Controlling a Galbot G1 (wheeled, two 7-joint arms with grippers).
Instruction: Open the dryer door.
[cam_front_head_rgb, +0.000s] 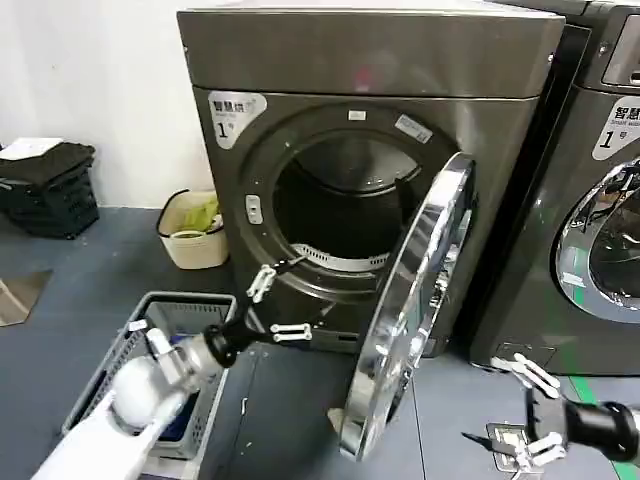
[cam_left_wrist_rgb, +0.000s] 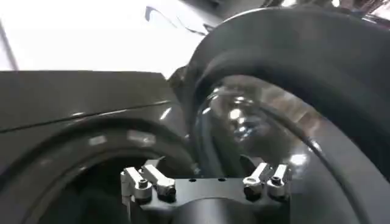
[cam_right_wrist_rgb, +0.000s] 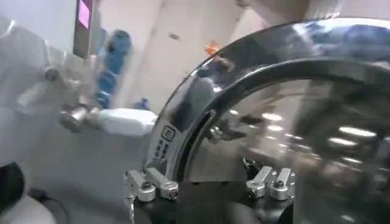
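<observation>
The dryer (cam_front_head_rgb: 300, 70) stands with its mouth uncovered: the dryer door (cam_front_head_rgb: 415, 310) hangs on the hinge at the right side of the opening and is swung out so far that the head view sees it almost edge-on, chrome ring toward the camera. I judge the opening step as nearly done; what remains is only to push the door a little wider, if wanted, and to leave it.

The left gripper (cam_front_head_rgb: 278, 305) is in front of the lower rim of the dryer's opening, just left of the door's inner face, with its jaws spread and holding nothing. In the left wrist view the grey inner rim and the glass bowl of the door rise close beyond the fingertips (cam_left_wrist_rgb: 152, 179). To finish well, the left gripper should press with a flat finger on the inner rim, not on the glass, and follow the arc of the hinge slowly.

The right gripper (cam_front_head_rgb: 535, 415) is moving low, right of the door and in front of the second machine (cam_front_head_rgb: 600, 200), jaws also spread and empty. It is on the side where the door swings, so it may be struck; it is better to draw it back first.

Left of the dryer, a laundry basket (cam_front_head_rgb: 120, 375) lies under the left arm, and a beige bin (cam_front_head_rgb: 195, 235) stands by the wall. The floor directly before the opening gives room.
</observation>
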